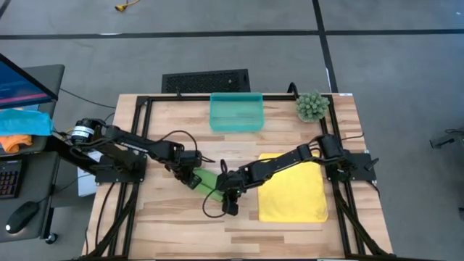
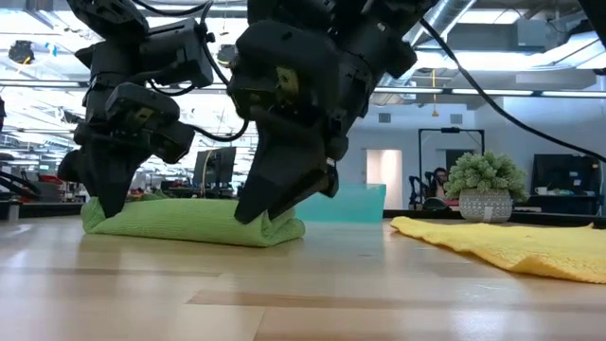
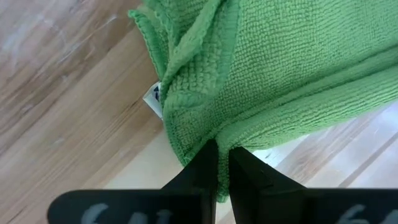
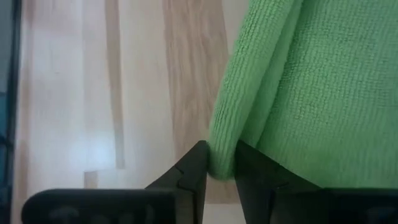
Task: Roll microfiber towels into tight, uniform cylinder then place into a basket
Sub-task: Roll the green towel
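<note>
The light green towel [image 1: 206, 179] lies mid-table as a low, folded bundle, resting on the wood [image 2: 189, 223]. My left gripper [image 1: 193, 178] is shut on its left end and my right gripper [image 1: 228, 191] on its right end. In the low view the left gripper [image 2: 104, 206] stands at the bundle's left and the right gripper [image 2: 270, 213] at its right. The yellow towel [image 1: 293, 190] lies flat on the table's right part. The teal basket [image 1: 236, 112] stands at the far edge, centre. My left gripper pinches the green towel's edge [image 3: 219, 138] between its two fingers, near a corner with a white tag. The fingers point down at it from above. Several layers bunch at the pinch, and the towel's end lies on the table. My right gripper pinches a rounded fold of the green towel [image 4: 222, 163] between its two fingers, at the bundle's right end. The fingers come from above, pointing down. The fold rests on the table [image 2: 284, 232].
A small potted plant [image 1: 312, 106] stands at the far right corner. A black grille panel [image 1: 205, 80] lies beyond the far edge. A black frame [image 1: 145, 101] runs round the table. Bare wood lies along the near edge [image 1: 217, 225].
</note>
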Tool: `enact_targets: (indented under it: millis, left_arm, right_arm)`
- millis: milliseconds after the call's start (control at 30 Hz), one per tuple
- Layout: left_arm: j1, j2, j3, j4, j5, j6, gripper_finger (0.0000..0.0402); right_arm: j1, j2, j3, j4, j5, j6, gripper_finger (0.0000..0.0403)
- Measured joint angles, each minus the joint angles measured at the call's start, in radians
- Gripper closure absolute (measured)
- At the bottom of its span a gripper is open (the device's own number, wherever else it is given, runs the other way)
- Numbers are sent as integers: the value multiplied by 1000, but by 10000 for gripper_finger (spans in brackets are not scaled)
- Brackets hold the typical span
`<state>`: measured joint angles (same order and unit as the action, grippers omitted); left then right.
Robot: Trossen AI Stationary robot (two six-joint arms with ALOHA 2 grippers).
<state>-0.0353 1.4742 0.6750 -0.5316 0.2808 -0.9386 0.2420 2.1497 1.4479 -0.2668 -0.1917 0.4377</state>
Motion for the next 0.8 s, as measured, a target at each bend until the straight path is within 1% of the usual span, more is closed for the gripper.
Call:
enact_targets:
  millis: [300, 467, 533, 567, 633, 700, 800]
  left_arm:
    - [-7, 0, -2, -8, -1, 0, 388]
    - [-7, 0, -1, -8, -1, 0, 388]
    - [-7, 0, -1, -6, -1, 0, 388]
    - [-7, 0, -1, -6, -1, 0, 388]
    - [-7, 0, -1, -6, 0, 3, 388]
    - [-7, 0, -1, -5, 0, 6, 388]
    - [-7, 0, -1, -8, 1, 8, 388]
  right_arm:
    - [9, -13, 0, -124, 14, 7, 305]
    - [33, -27, 0, -163, 51, 3, 305]
    - [43, -36, 0, -173, 71, -21, 305]
    - [50, -46, -2, -177, 83, -48, 305]
    - [64, -59, 2, -128, 109, -135, 305]
    - [85, -79, 1, -109, 157, -260, 305]
    - [115, -81, 4, -15, 228, -453, 305]
